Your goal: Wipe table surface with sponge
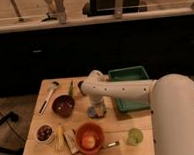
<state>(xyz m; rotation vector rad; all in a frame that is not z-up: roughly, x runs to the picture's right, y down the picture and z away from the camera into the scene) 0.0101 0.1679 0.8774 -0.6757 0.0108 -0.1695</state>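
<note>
**Item 1, sponge** (95, 113): small blue-grey soft block lying on the table surface (120, 124), just off the green tray's (125, 71) near-left corner. Its upper part is covered by the gripper. Any yellowish patch is too faint to make out.

**Item 2, table surface:** light tan wooden top, rectangular. The tray sits on its far right part.

**Item 3, surrounding objects, placed from the tray:**
- Dark red-brown bowl (63, 105), left of the tray and beyond the sponge.
- Long-handled pale utensil (48, 98), farther left, lying at a slant.
- Slim green object (70, 88) and a small dark object (81, 87), between the utensil and the tray.
- Orange bowl (89, 137) with a rounded yellow-orange item inside, toward the near edge and left of the tray, close in front of the sponge.
- Tan-and-dark block (71, 141), touching or just beside the orange bowl's left side.
- Yellow elongated item (58, 137) and a small bowl of dark contents (44, 132), farther left again.
- Green cup (134, 136), directly in front of the tray.

**Item 4, arm** (141, 89): white. It enters from the right, crosses over the tray's near part, then bends downward at its left edge.

**Item 5, gripper** (96, 106): points down onto the sponge. Whether it is clamped or spread cannot be told.
</note>
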